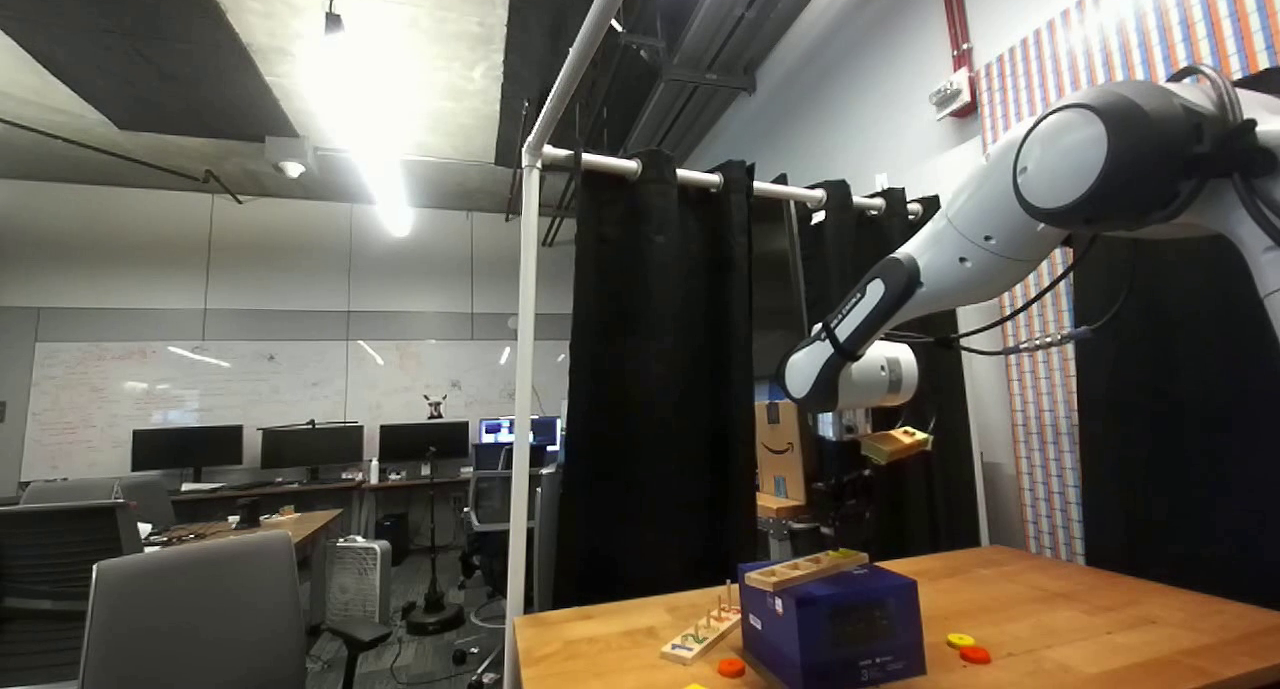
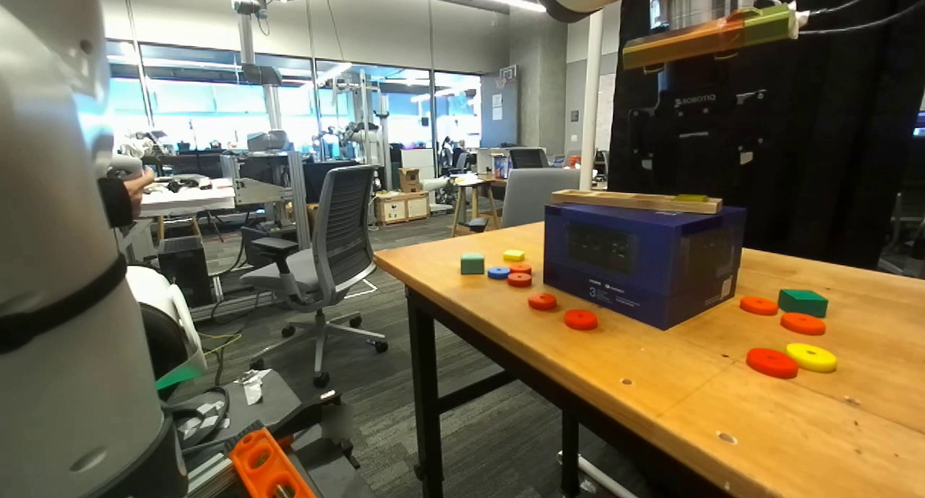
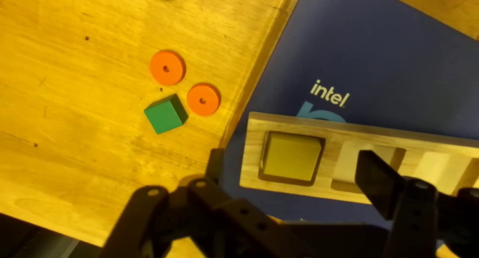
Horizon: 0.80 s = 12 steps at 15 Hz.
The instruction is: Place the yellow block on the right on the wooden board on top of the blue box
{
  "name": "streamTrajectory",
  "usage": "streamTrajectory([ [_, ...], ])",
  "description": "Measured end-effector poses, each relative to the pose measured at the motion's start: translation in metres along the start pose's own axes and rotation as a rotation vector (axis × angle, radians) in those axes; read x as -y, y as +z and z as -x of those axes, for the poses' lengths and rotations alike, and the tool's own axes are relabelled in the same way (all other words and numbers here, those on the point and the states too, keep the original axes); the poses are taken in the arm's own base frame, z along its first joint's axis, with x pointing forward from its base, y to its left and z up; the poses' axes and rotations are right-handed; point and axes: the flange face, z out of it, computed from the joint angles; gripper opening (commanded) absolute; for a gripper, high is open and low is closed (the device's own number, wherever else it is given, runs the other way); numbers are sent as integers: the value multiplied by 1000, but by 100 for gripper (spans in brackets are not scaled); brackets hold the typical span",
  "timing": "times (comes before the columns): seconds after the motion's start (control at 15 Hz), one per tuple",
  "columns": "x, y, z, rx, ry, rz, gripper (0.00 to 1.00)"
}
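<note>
Yellow block (image 2: 691, 197), seated in the end slot of a pale wooden board (image 3: 327, 160), at its right-hand end in both exterior views, the block's top just above the rim. The board lies flat on a dark blue box (image 2: 629, 267), which stands on my bench (image 2: 672, 382). I have the tool (image 3: 291, 157) hanging above the board, apart from it, its fingers (image 3: 376, 179) spread wide; the wrist view shows one to each side of the block. In an exterior view I see the bench's left corner, and near it a green cube (image 2: 472, 264), a small yellow piece (image 2: 514, 255) and a blue disc (image 2: 498, 272). Red discs (image 2: 542, 301) trail from there along the bench's near edge, in front of the box. Past the box, away from that corner, lie a second green block (image 2: 802, 303), orange discs (image 2: 803, 324) just beside it, and a yellow disc (image 2: 811, 358) close to another red disc (image 2: 772, 363). A peg stand (image 1: 698, 638) rests just beside the box, toward the bench's left corner in an exterior view.
</note>
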Motion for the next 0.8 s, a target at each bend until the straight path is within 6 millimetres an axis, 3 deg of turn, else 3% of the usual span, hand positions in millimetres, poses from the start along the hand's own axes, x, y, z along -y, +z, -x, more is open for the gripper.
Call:
streamTrajectory([
  [0.47, -1, -7, -2, 10, 5, -5, 100],
  [0.8, 2, -42, 11, 25, 49, -10, 100],
])
